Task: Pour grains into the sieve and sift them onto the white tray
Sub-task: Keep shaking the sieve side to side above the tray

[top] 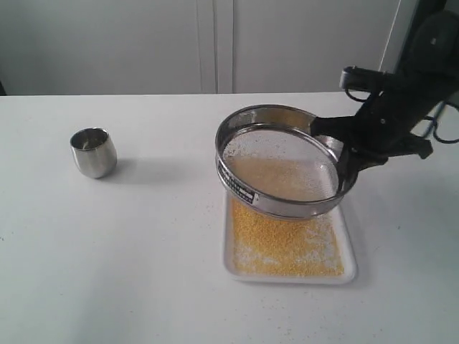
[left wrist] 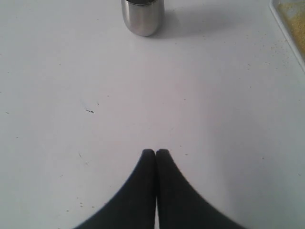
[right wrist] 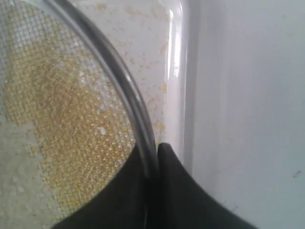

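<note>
The round steel sieve (top: 281, 163) hangs tilted above the white tray (top: 349, 247), its labelled side lowest. My right gripper (top: 347, 156) is shut on the sieve's right rim (right wrist: 125, 90), one finger inside the ring and one outside. Hardly any grains lie on the mesh. Fine yellow grains (top: 283, 247) cover much of the tray beneath and show through the mesh (right wrist: 71, 119) in the right wrist view. My left gripper (left wrist: 156, 152) is shut and empty, well above bare table; it does not show in the exterior view.
A small rounded steel cup (top: 94, 152) stands upright on the white table at the left, also in the left wrist view as the cup (left wrist: 142, 16). Stray yellow granules speckle the table around the tray's corner (left wrist: 288, 19). A white wall runs behind the table.
</note>
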